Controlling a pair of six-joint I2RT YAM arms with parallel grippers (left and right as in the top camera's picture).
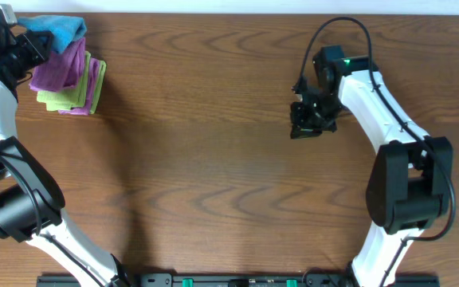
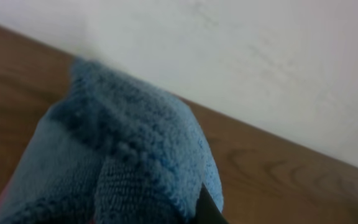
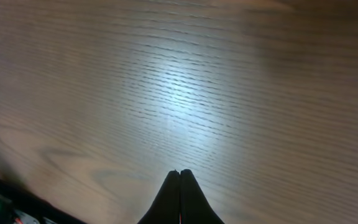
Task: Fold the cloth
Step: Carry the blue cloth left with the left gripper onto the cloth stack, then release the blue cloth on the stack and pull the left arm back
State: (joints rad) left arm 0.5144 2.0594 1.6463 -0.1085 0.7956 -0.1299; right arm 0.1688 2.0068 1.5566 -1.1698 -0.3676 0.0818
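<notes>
i have my left end effector (image 1: pixel 37 44) at the far left corner of the bench (image 1: pixel 213 175), clamped on the blue cloth (image 1: pixel 62 30). in the left wrist view the cloth bunches up right at the fingers. one dark fingertip (image 2: pixel 207 211) shows at its lower edge, and the white wall (image 2: pixel 260 50) is behind. the blue cloth sits over the far end of a purple cloth (image 1: pixel 58 72), which lies on a folded green cloth (image 1: pixel 54 100). i cannot tell whether blue touches purple. my right end effector (image 3: pixel 180 174) is well apart, over bare wood on the right side, its two fingers pressed tip to tip.
</notes>
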